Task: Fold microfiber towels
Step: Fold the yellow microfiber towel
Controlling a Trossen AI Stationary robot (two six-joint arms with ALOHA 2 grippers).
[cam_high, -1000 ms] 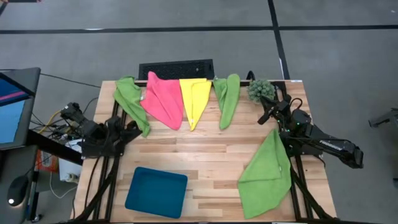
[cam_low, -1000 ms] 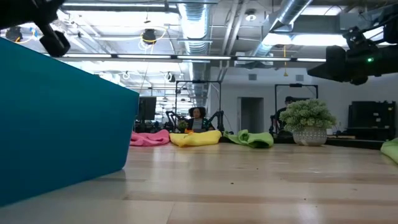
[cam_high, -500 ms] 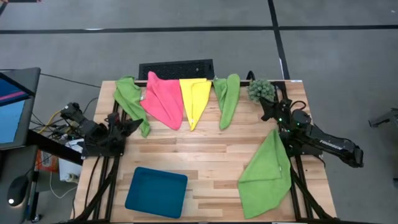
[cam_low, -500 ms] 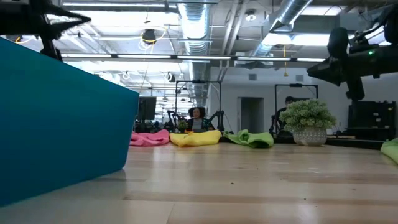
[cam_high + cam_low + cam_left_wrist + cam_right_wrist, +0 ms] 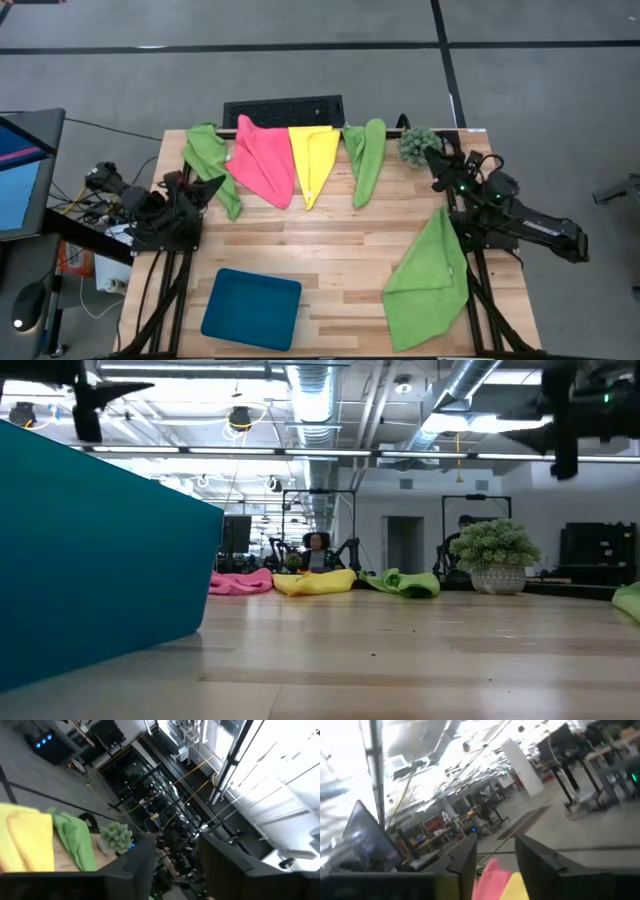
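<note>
Five microfiber towels lie on the wooden table [image 5: 330, 250]: a lime towel [image 5: 208, 160], a pink towel [image 5: 262, 160], a yellow towel [image 5: 314, 160] and a narrow lime towel [image 5: 366, 158] in a row along the far edge, and a large lime towel [image 5: 430, 280] spread just below the right gripper [image 5: 440, 160]. The left gripper [image 5: 205, 190] hangs raised near the first lime towel, fingers apart and empty; the right, beside the small spiky plant [image 5: 418, 144], is likewise parted on nothing. Only the high view shows the big towel whole; the low view catches its edge [image 5: 630, 602] and the teal tray [image 5: 100, 560] close up. Both wrists have lifted and their fingers spread since a second ago.
</note>
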